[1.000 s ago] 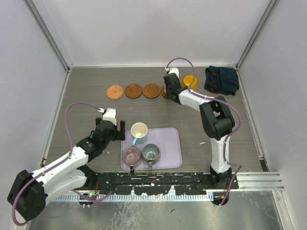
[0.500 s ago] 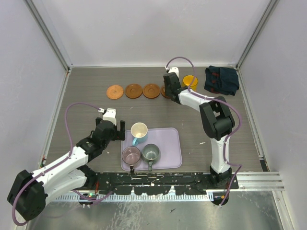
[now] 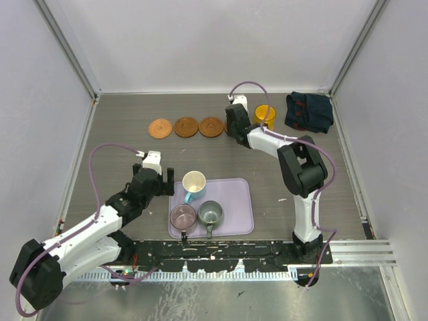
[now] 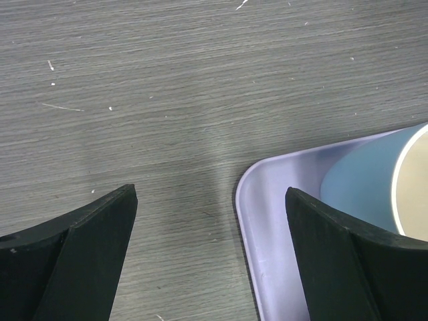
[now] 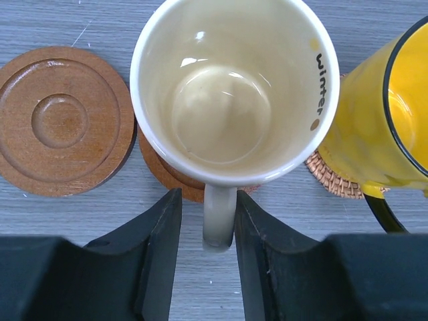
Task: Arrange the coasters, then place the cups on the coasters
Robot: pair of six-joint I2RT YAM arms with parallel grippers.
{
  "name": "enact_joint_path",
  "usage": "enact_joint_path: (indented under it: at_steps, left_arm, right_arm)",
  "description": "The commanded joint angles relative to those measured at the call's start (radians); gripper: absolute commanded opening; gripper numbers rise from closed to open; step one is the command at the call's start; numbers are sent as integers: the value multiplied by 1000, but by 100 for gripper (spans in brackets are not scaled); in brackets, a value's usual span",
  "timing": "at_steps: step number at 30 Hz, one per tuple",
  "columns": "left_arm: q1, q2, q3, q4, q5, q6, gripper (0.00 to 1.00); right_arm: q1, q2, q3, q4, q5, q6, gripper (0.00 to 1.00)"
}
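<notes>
The glossy cream cup (image 5: 234, 93), "winter" printed inside its rim, sits on a smooth wooden coaster (image 5: 170, 177). Its handle points back into the right end effector (image 5: 207, 200), whose jaws stand narrowly parted, not pinching. Only the wrist view shows this, since the arm hides it from above. Just beside the cream cup, a yellow cup (image 5: 374, 127) rests on a woven coaster (image 5: 331, 179). Well apart from the cream cup, the left end effector (image 4: 210, 192) gapes wide over the grained worktop (image 4: 167, 100).

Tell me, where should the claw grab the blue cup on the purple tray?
Probably its left wall, from above. The blue cup stands upright, mouth open, so one finger can go inside and one outside. It sits in the tray's far-left corner, beside the open left claw. The mauve cup and grey-green cup crowd its near side.
</notes>
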Motion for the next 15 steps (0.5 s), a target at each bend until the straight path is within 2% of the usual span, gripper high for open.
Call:
enact_joint_path:
  at_steps: [1,7,15]
  left_arm:
    - [5,-22,30,28,1,-12,93]
    - [5,-33,30,18,9,-15,93]
    - [5,-42,40,1,24,-17,93]
  right_arm:
    - [9,-93,-17,59,61,23,46]
    - [14,-160,-86,73,110,43,58]
    - [47,-280,-194,52,120,73,62]
